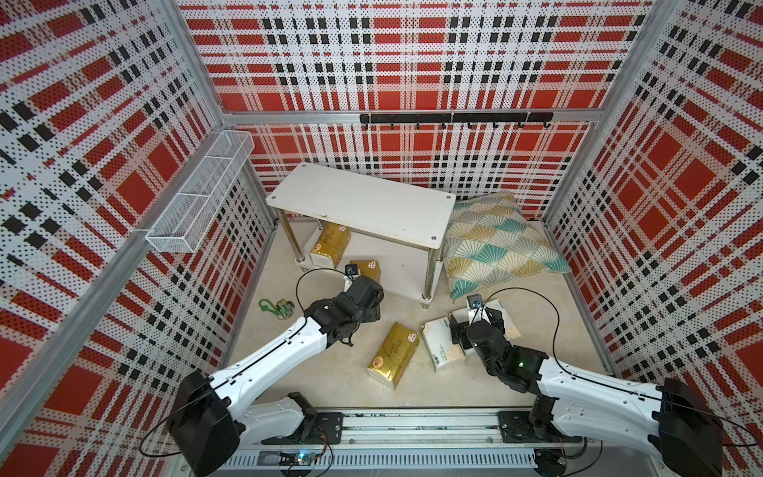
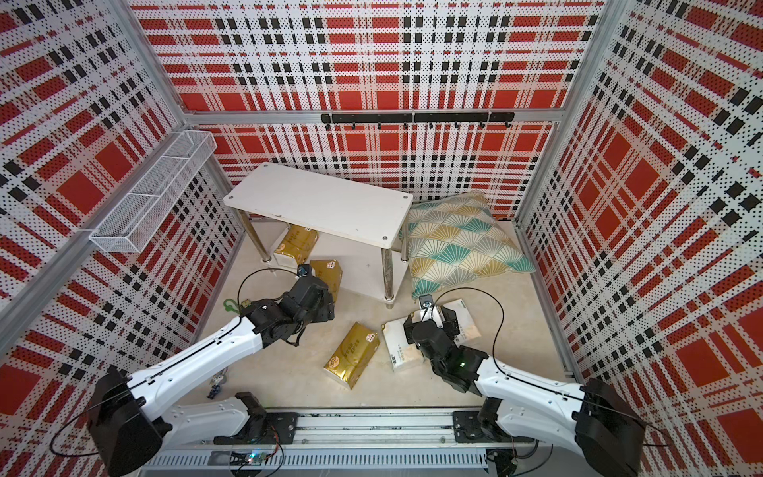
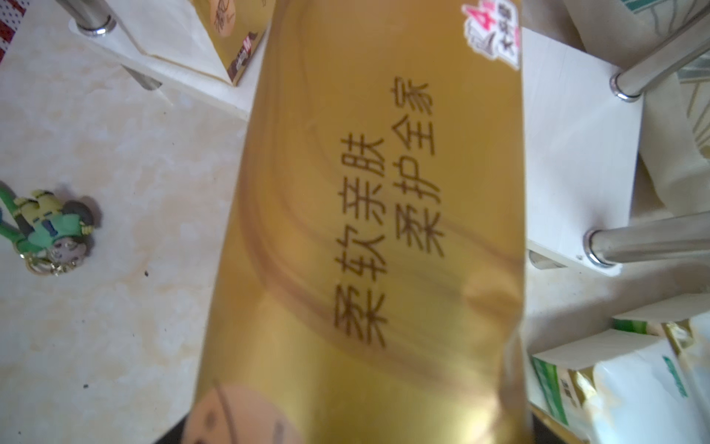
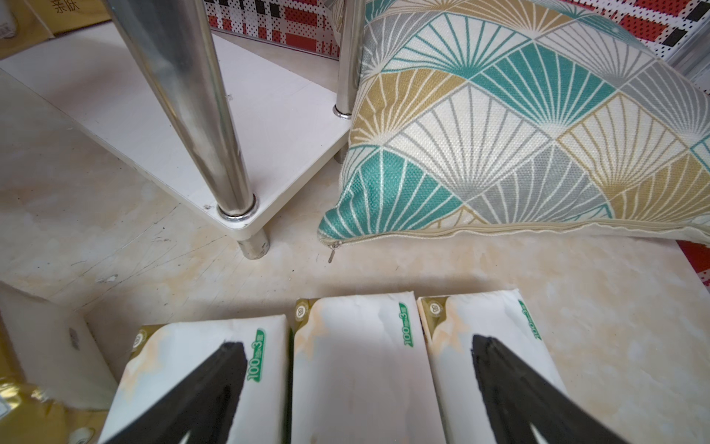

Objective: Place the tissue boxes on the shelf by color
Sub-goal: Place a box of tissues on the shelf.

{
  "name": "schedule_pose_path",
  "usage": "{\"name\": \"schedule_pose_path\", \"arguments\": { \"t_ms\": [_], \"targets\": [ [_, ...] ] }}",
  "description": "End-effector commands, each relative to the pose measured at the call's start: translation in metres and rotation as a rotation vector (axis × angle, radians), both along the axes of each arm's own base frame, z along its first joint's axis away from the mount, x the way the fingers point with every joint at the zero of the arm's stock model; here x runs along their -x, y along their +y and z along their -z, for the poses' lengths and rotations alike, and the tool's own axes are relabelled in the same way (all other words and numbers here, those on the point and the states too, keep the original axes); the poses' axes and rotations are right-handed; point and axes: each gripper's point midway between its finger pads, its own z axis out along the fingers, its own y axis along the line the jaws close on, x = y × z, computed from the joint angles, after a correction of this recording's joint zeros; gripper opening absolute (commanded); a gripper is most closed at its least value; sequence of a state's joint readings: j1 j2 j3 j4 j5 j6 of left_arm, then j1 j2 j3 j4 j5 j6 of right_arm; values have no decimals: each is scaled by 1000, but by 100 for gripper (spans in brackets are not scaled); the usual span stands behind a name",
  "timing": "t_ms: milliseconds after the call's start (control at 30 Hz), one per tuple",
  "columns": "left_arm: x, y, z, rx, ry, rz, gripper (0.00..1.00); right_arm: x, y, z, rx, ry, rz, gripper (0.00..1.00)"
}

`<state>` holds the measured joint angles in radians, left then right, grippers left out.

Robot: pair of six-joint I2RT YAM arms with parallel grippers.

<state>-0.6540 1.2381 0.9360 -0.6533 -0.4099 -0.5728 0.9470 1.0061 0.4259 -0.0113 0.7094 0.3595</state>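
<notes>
Left wrist view: left gripper grips a gold pack beside the shelf, whose lower board holds another gold pack. Third gold pack and white packs lie on the floor; right gripper open

left arm white shell, black joints | right arm alike, green light | black looping cables

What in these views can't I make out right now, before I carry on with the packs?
- Left gripper: the grip is unseen. The gold pack fills the left wrist view, and the wrist housing covers part of it in both top views.
- Lower board, rear part: hidden under the top board in both top views.
- Middle white pack: mostly under the right gripper in both top views.
</notes>
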Motion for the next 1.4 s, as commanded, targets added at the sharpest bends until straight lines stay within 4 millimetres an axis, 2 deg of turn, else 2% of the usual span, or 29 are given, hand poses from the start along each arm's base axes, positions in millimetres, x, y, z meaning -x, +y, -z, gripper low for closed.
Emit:
{"name": "schedule_pose_path", "arguments": {
  "t_ms": [0, 267, 500, 867, 1033, 1367],
  "targets": [
    [-29, -4, -14, -35, -53, 82, 77, -3, 4, -12, -23, -13, -2, 100],
    [-77, -15, 0, -159, -52, 191, 77, 1, 0, -15, -41, -12, 8, 100],
    [-114, -10, -5, -93, -93, 154, 76, 3, -4, -14, -36, 0, 16, 100],
    [-144, -9, 19, -76, -88, 178, 76, 1, 0, -13, -26, 16, 16, 100],
    [-151, -14, 20, -64, -100, 194, 76, 2, -2, -13, -31, 18, 23, 100],
    [-159, -10, 28, -79, -88, 184, 76, 4, -6, -12, -33, 22, 29, 100]
  ]
}}
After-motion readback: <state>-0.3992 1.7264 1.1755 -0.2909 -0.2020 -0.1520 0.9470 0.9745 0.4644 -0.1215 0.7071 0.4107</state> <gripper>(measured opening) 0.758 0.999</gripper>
